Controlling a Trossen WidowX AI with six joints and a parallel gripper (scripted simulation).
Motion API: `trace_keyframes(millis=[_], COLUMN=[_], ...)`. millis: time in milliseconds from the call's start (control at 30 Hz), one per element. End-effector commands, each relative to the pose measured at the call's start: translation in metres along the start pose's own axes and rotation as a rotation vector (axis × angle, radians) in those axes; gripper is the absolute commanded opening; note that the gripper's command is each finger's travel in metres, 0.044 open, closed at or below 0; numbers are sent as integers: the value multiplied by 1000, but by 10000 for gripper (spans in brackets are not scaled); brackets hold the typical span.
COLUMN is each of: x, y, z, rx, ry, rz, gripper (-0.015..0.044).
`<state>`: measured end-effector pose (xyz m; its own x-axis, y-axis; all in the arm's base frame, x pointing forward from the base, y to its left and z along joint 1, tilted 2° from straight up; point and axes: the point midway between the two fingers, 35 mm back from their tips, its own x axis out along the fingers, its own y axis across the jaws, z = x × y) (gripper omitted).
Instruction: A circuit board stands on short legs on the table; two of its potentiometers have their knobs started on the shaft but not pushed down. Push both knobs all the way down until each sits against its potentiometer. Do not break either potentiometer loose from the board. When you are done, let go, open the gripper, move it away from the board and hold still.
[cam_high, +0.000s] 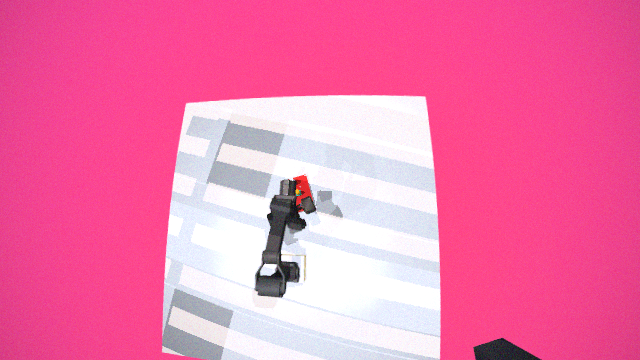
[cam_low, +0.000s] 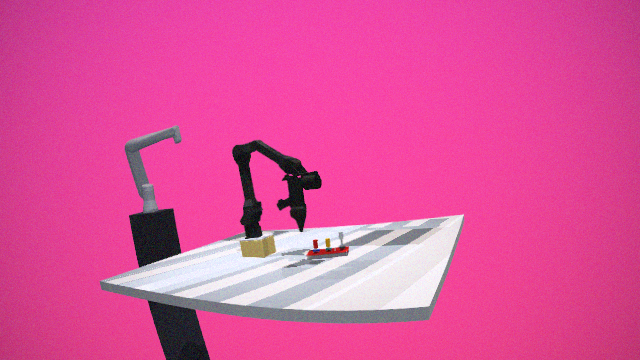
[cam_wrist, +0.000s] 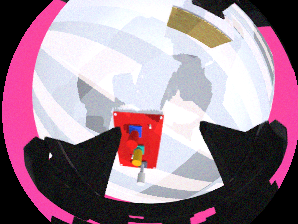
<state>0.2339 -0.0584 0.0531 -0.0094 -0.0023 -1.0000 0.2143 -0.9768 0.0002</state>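
Observation:
The red circuit board (cam_high: 302, 183) (cam_low: 330, 252) (cam_wrist: 154, 136) stands on the table. A red knob (cam_low: 315, 243) (cam_wrist: 131, 142) stands over a blue potentiometer (cam_wrist: 135, 130). A yellow knob (cam_low: 328, 242) (cam_wrist: 137, 159) stands over a teal potentiometer (cam_wrist: 141, 148). Both knobs look upright in the exterior view; whether a small gap remains under either is too small to tell. My gripper (cam_low: 301, 230) (cam_wrist: 161, 128) is open and empty, its fingers wide apart in the wrist view. It hangs above the board's level, to the left of the board in the exterior view. The arm partly hides the board in the top view.
A thin grey post (cam_low: 341, 236) (cam_wrist: 141, 177) rises from the board's end beside the yellow knob. A tan block (cam_low: 258, 246) (cam_wrist: 197, 27) sits at the arm's base. A grey arm-like object (cam_low: 152, 139) stands on a dark pillar (cam_low: 156, 237) behind the table.

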Motion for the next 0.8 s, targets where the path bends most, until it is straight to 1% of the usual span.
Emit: trace_keyframes(millis=[0, 767], x=[3, 4], y=[-14, -15], z=[31, 33], rx=[-3, -3], ry=[-11, -11], rz=[-1, -1], gripper=[440, 440])
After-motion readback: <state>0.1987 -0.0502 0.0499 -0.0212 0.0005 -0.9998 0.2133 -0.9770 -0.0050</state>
